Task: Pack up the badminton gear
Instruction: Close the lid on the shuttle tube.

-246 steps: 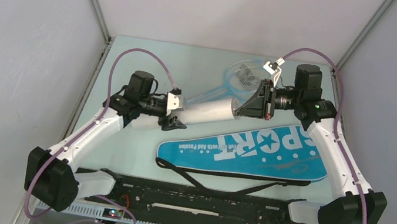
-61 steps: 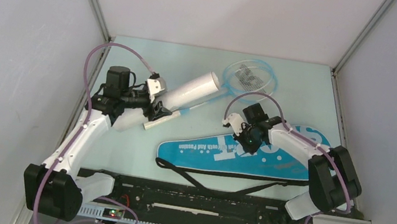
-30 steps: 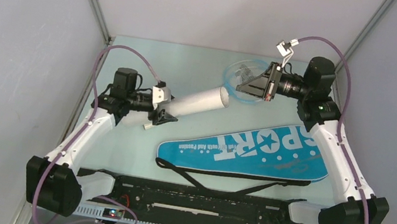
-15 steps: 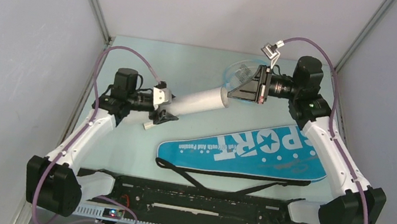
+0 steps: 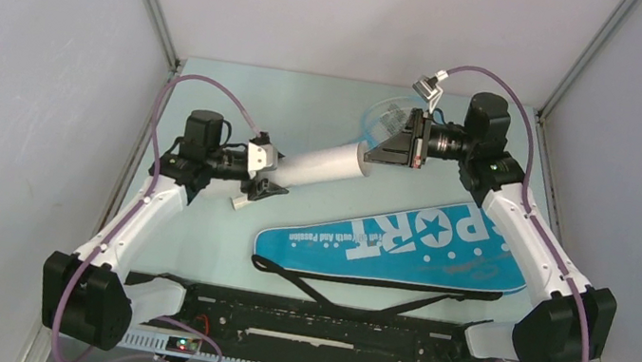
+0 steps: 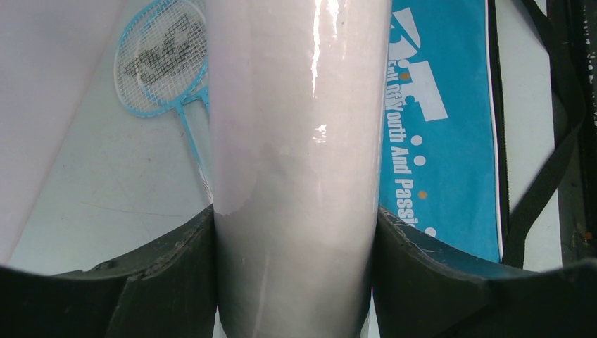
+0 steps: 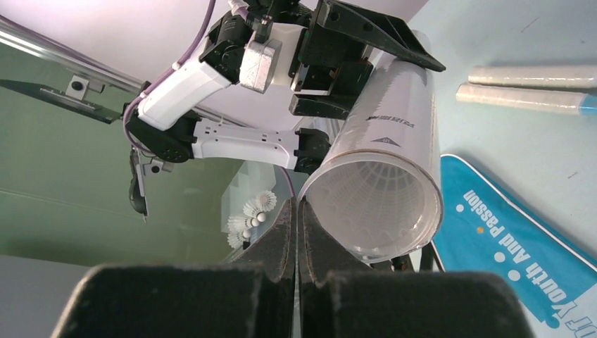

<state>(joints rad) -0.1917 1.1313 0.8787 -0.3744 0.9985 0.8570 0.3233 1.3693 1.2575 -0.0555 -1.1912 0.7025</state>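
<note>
Top external: shows white tube (image 5: 324, 164) clamped in left tool (image 5: 268, 175), open mouth toward right tool (image 5: 367, 152). Right wrist: shows that tool's fingers (image 7: 285, 232) pressed together, just beside rim; possibly shuttlecocks (image 7: 376, 197) inside. Blue bag (image 5: 404, 242) flat on table (image 5: 196, 220).

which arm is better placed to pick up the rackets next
Right, likely: the right tool, shut and empty, hangs near the racket heads, while the left tool is busy gripping the white tube.

The tube (image 5: 324, 164) slants above the table (image 5: 243, 97), left of centre. The bag (image 5: 404, 242) lies before it, its strap (image 5: 349, 288) on the near side. The rackets (image 6: 163, 60) lie behind, further right.
</note>
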